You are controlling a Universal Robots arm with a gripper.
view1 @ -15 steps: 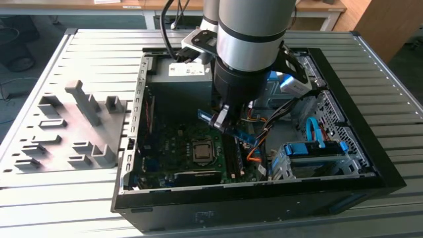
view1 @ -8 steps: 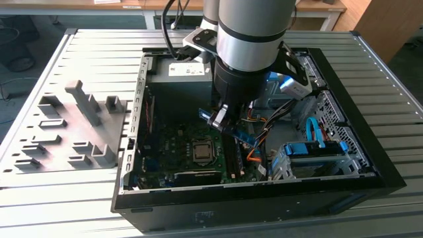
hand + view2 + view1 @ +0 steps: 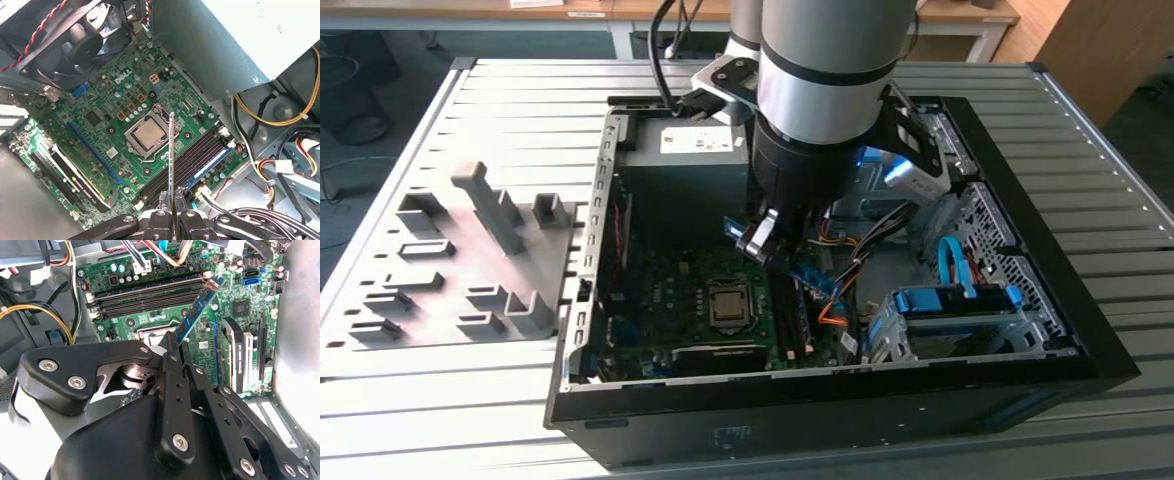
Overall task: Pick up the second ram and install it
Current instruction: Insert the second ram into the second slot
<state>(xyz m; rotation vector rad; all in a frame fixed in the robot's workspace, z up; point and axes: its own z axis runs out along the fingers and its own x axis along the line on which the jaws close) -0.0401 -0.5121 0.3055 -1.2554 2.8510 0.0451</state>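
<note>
Slatted metal table [image 3: 480, 400] carrying an open computer case [image 3: 854, 425]. Gripper [image 3: 767, 240] near the case's middle, over the motherboard [image 3: 100, 130], clamped on the second ram [image 3: 197, 310]. Stick held tilted in the air above the memory slots [image 3: 187, 157], not yet seated.

A white label [image 3: 698, 139] on the power supply [image 3: 670, 168], white print [image 3: 121, 79] on the motherboard [image 3: 102, 102] — "DELL" legible
</note>
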